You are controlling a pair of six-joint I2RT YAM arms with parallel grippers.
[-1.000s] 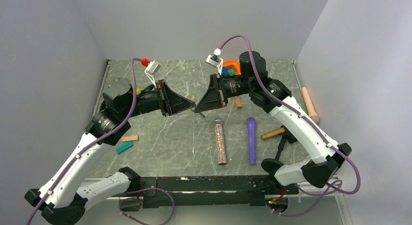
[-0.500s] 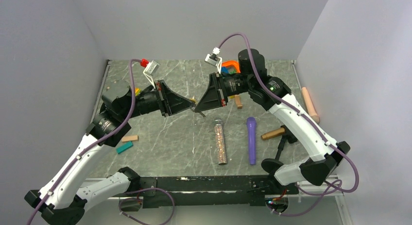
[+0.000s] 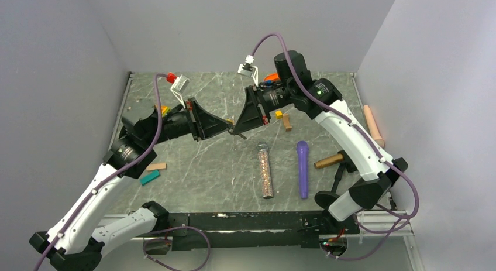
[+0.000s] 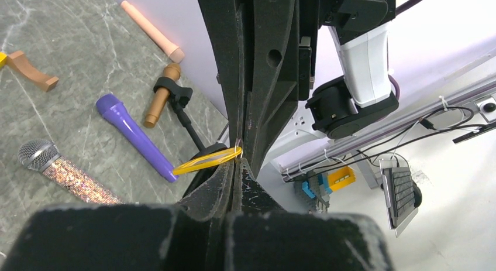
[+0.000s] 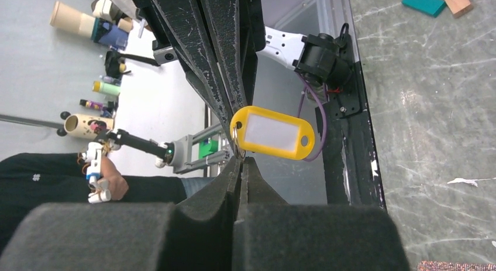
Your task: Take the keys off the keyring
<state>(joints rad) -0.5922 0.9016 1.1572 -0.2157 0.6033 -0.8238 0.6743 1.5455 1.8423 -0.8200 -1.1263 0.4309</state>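
My two grippers meet tip to tip above the table's middle, the left gripper (image 3: 228, 127) coming from the left and the right gripper (image 3: 236, 129) from the right. The left is shut on a small metal keyring (image 5: 236, 136), and the right, at the ring, is just starting to open. The key tag, a flat yellow piece with a white label (image 5: 275, 133), hangs from that ring. In the left wrist view the left gripper (image 4: 237, 163) pinches the ring (image 4: 238, 147), and the yellow piece (image 4: 202, 162) shows edge-on to its left. In the right wrist view the right gripper (image 5: 240, 160) sits just below the ring.
On the table lie a glitter microphone (image 3: 265, 170), a purple microphone (image 3: 302, 168), a wooden microphone on a black stand (image 3: 329, 161), a small yellow cube (image 3: 279, 114), a brown piece (image 3: 287, 124), teal (image 3: 150, 177) and tan (image 3: 156, 166) blocks, and a pink peg (image 3: 373, 126).
The right arm's wrist has swung left and toward the back, tilting its gripper. The meeting point of the fingertips has shifted slightly left. The left gripper has shut on the ring, and the right is just starting to open.
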